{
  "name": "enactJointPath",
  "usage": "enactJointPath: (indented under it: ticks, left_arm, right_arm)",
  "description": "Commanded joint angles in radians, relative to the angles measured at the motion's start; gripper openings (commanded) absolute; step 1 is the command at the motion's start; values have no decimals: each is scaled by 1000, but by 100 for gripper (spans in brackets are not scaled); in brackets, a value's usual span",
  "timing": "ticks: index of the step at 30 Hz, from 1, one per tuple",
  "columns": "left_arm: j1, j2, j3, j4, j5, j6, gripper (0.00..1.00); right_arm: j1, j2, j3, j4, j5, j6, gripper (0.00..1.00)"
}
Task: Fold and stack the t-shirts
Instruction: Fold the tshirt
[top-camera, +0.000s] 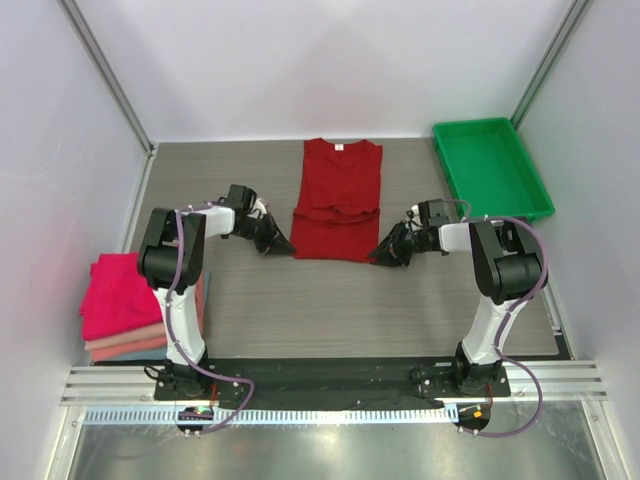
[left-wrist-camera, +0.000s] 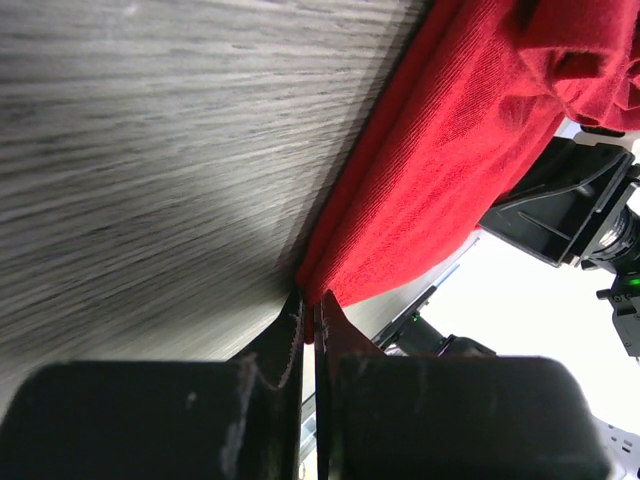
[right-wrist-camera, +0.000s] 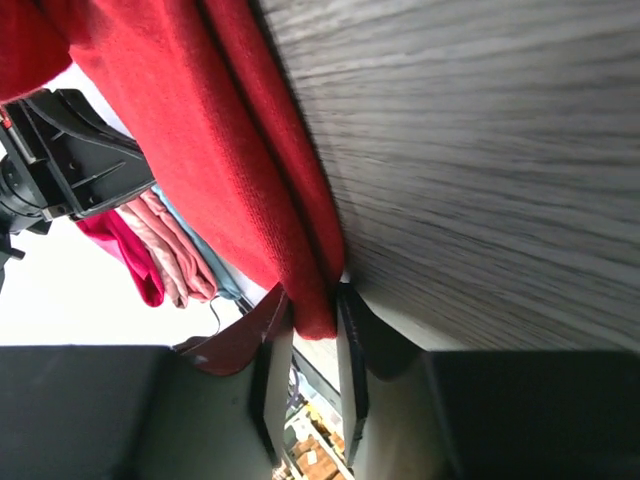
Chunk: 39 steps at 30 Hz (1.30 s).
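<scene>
Two robot arms crouch at the near corners of a crimson t-shirt (top-camera: 338, 200) lying flat in the middle of the desk (top-camera: 300, 310), its collar toward the far edge and its sides already turned in to a narrow strip. The left claw (left-wrist-camera: 308, 300) is clenched on the tip of the shirt's near-left corner, with only a sliver of cloth caught at the very ends of its fingers. At the near-right corner the right claw (right-wrist-camera: 312, 320) has the hem between its jaws, but a gap shows and it cannot be told whether the cloth is truly gripped. A stack of folded shirts (top-camera: 118, 290), magenta on top of paler pinks, waits at the desk's left edge; a green tray (top-camera: 490, 165) sits at the far right corner.

The danger lies in the lift. So slight a pinch on the left could slip free once the cloth's weight comes on. If the right claw is not secure, one corner would rise alone and drag the shirt askew. Catching only the top layer would pull the tucked sides open.
</scene>
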Motion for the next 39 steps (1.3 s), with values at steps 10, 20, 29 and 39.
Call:
enactJointPath:
  ticks: [10,20,29,39]
  left_arm:
    - [-2,-45,32,-16,-27,53,0]
    - [-11,-257,85,-66,-9,113,0]
    - [-35,-434,58,-135,-12,143,0]
    - [-32,-461,-51,-131,-20,140,0]
  right_arm:
    - [-68,-66,-13,-113,106,-119,5]
    - [-74,-264,96,-261,47,-199,2]
    - [-72,-453,117,-407,46,-276,1]
    - [-57,-458,126,-363,68,-293,2]
